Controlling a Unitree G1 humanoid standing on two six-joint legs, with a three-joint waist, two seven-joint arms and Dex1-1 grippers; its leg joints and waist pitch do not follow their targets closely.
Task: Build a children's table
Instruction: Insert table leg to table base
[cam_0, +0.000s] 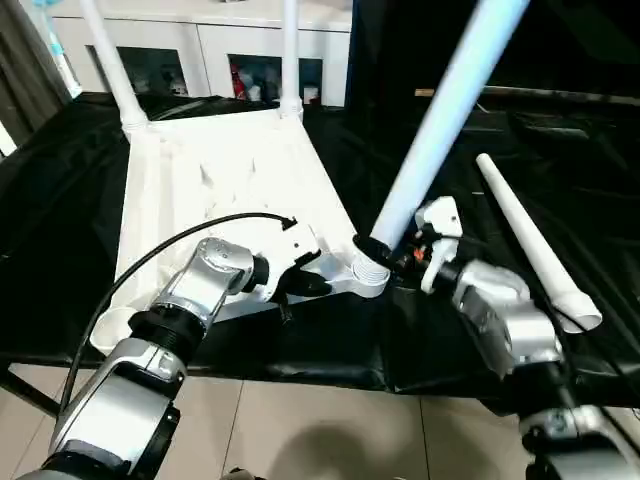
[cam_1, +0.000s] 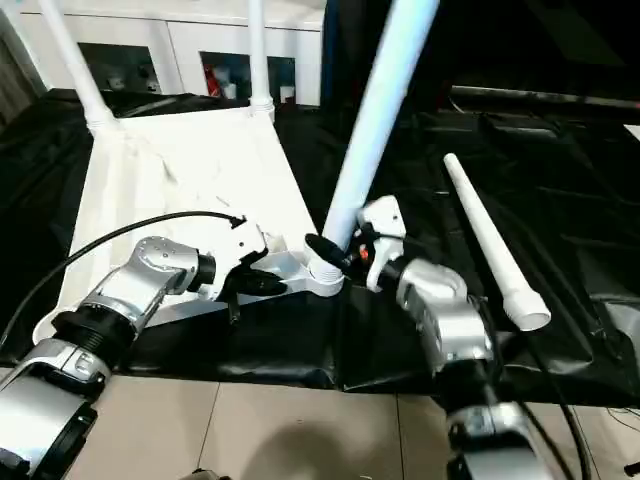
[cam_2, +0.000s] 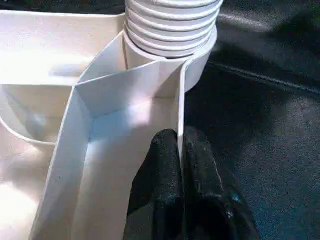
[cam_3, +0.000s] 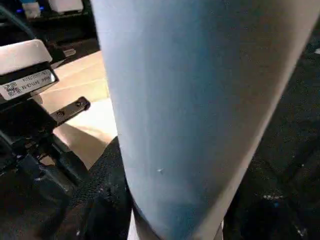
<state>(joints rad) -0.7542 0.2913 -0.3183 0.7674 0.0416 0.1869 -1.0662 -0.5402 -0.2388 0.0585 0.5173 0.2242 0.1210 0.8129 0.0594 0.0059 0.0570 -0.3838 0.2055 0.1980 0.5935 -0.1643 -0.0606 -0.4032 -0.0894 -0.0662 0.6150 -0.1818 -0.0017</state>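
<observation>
Left pincer (cam_0: 300, 282): in the left eye view, at frame centre, clenched on the near edge of the upturned tabletop (cam_0: 200, 180), judged to be steadying it while a leg goes in.
Right pincer (cam_0: 385, 255): just right of centre, grasping the third leg (cam_0: 440, 110) near its foot; that leg leans toward the upper right, its ribbed end at the near-right corner socket (cam_0: 368, 275), not yet upright.
Right eye view: two standing legs (cam_1: 70, 60) rise from the far corners at upper left; a spare leg (cam_1: 490, 240) lies loose on the black cloth (cam_1: 580, 200) at right, within reach for the last corner.
Left wrist view: black fingertips (cam_2: 165, 165) pinch a thin rib wall, the socket collar (cam_2: 172, 30) at top centre.
Right wrist view: pale leg tube (cam_3: 200, 100) fills the middle; black finger (cam_3: 105, 180) wraps its lower left side.
</observation>
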